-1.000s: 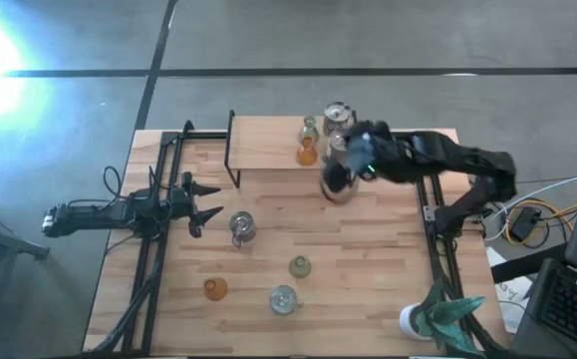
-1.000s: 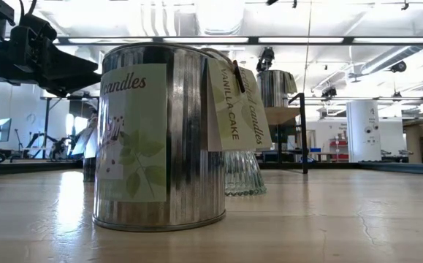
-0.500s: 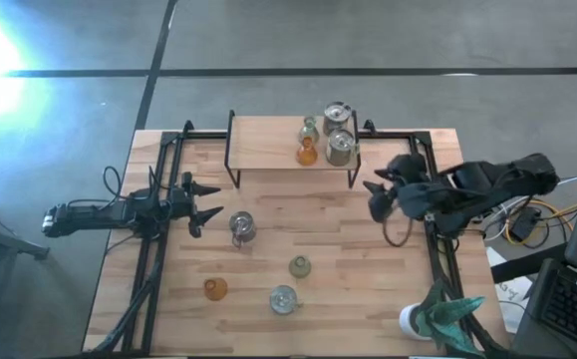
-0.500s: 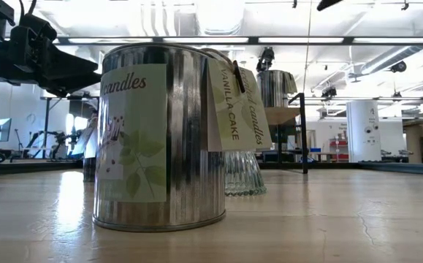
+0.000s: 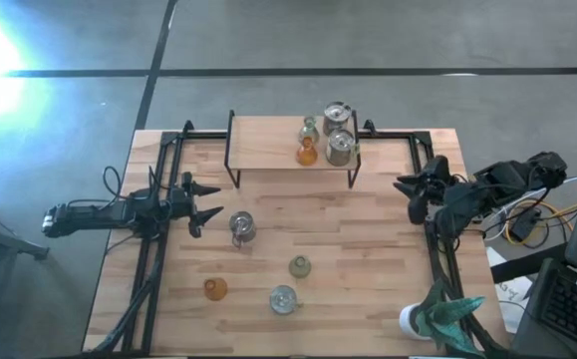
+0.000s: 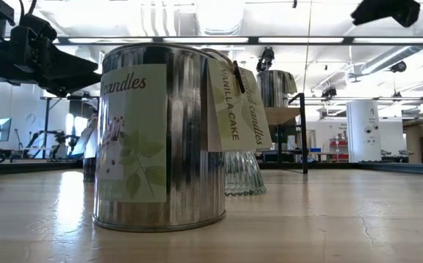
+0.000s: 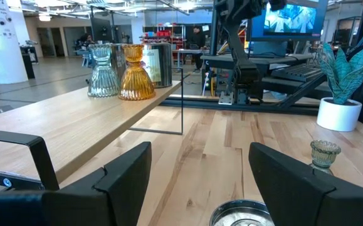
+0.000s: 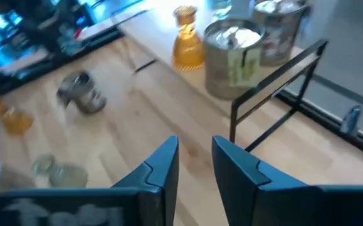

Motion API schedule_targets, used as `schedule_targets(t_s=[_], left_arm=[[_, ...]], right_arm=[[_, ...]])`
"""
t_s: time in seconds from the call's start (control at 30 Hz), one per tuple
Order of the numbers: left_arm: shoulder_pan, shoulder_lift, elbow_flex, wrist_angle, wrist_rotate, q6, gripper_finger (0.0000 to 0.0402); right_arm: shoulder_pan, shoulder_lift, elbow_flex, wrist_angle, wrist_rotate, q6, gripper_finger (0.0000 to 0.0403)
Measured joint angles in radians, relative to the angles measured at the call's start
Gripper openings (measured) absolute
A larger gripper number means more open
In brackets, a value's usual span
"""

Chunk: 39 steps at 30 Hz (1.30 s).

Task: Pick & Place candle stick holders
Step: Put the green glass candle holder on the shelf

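Observation:
On the raised wooden shelf [image 5: 268, 145] at the far edge stand two silvery tins [image 5: 342, 148] [image 5: 337, 115], an amber holder [image 5: 307, 152] and a pale green one [image 5: 310, 127]. On the table stand a silvery jar [image 5: 241, 227], a green holder [image 5: 300, 266], an amber holder [image 5: 215, 289] and a silvery tin [image 5: 283, 299]. My left gripper [image 5: 203, 202] hangs open at the left, pointing at the silvery jar [image 7: 244, 213]. My right gripper [image 5: 413, 196] hovers by the table's right edge, its fingers [image 8: 162, 163] almost together with nothing between them.
A white pot with a teal plant [image 5: 437, 314] stands at the near right corner. Black frame rails [image 5: 153, 269] [image 5: 437, 259] run along the table's left and right sides. The shelf's thin black legs [image 5: 232, 165] stand on the tabletop. Bare wood lies between shelf and loose holders.
My right gripper has drawn back from the front of the shelf toward the table's right edge and has sunk. The silvery tin at the shelf's right front stays standing where it was. My left arm has kept still.

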Motion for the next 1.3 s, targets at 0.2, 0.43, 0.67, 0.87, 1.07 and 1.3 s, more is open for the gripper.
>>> schedule_targets(t_s=[0.2, 0.43, 0.67, 0.87, 1.07, 1.3], left_arm=[[0.000, 0.000, 0.000, 0.000, 0.000, 0.000, 0.0273], [0.001, 0.000, 0.000, 0.002, -0.018, 0.064, 0.0273], [0.001, 0.000, 0.000, 0.002, -0.026, 0.083, 0.0273], [0.001, -0.001, 0.000, 0.004, -0.016, -0.067, 0.0273], [0.001, -0.002, 0.000, 0.056, -0.013, -0.293, 0.0273], [0.001, 0.007, 0.030, 0.164, 0.188, -0.367, 0.0273]], right_arm=[[0.003, -0.091, -0.114, 0.140, -0.058, -0.176, 0.0073], [0.008, -0.209, -0.263, 0.493, -0.147, -0.603, 0.0070], [0.007, -0.331, -0.323, 0.484, -0.165, -0.601, 0.0083], [0.007, -0.383, -0.359, 0.481, -0.167, -0.600, 0.0093], [0.008, -0.385, -0.375, 0.481, -0.169, -0.598, 0.0098], [0.008, -0.372, -0.376, 0.481, -0.169, -0.599, 0.0085]])
